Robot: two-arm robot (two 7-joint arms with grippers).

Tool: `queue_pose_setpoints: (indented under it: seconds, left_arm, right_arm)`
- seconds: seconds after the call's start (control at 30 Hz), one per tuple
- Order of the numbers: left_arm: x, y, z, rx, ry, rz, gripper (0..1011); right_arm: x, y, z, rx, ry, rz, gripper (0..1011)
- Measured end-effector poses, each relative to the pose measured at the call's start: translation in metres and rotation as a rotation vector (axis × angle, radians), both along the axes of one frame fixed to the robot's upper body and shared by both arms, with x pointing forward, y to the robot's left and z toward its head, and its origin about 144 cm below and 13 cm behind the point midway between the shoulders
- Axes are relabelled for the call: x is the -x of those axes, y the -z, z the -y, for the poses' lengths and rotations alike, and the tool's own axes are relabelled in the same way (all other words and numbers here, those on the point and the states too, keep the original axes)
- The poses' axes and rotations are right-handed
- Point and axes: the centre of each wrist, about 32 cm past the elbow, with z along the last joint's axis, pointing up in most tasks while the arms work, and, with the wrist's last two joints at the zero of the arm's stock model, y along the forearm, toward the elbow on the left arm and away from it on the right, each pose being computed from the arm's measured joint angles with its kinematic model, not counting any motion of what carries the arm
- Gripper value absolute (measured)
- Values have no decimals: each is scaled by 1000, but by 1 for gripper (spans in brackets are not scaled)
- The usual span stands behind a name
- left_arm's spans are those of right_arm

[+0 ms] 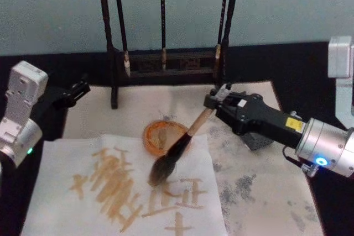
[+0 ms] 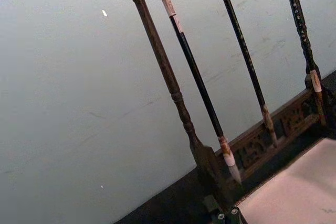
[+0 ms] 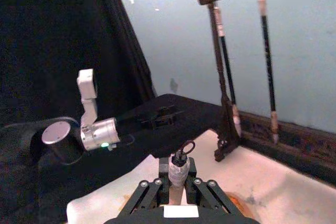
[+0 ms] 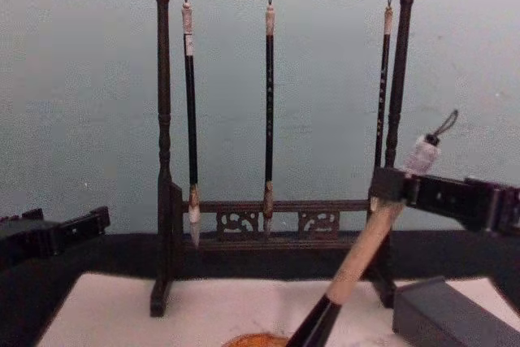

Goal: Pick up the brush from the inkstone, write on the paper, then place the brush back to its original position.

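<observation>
My right gripper (image 1: 213, 102) reaches in from the right and is shut on the tan handle of the brush (image 1: 185, 139). The brush slants down to the left, and its bushy grey-brown bristles are low over the upper right part of the paper (image 1: 61, 192). Tan strokes cover the paper. The right wrist view shows the brush's white end cap and black loop (image 3: 178, 167) between the right gripper's (image 3: 177, 190) fingers. The chest view has the handle (image 4: 366, 253) slanting down from the right gripper (image 4: 390, 188). The dark grey inkstone (image 1: 255, 140) lies under the right arm. My left gripper (image 1: 74, 92) is parked at the far left.
A round orange dish (image 1: 160, 135) sits just behind the paper, beside the brush. A dark wooden stand (image 1: 166, 62) with three thin hanging brushes (image 4: 269, 111) lines the back. A stained off-white mat (image 1: 260, 192) lies under everything, on black cloth.
</observation>
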Motion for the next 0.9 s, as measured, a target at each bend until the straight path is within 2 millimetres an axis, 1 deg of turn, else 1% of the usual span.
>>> queue_pose_setpoints:
  seconds: [0.37, 0.77, 0.9]
  left_arm:
    - [0, 0, 0, 0, 0, 0, 1002]
    - [0, 0, 0, 0, 0, 0, 1002]
    - [0, 0, 0, 0, 0, 0, 1002]
  right_arm:
    - [7, -6, -17, 108, -24, 102, 166]
    - [6, -4, -29, 128, -62, 139, 165]
    - [7, -4, -30, 128, -62, 139, 166]
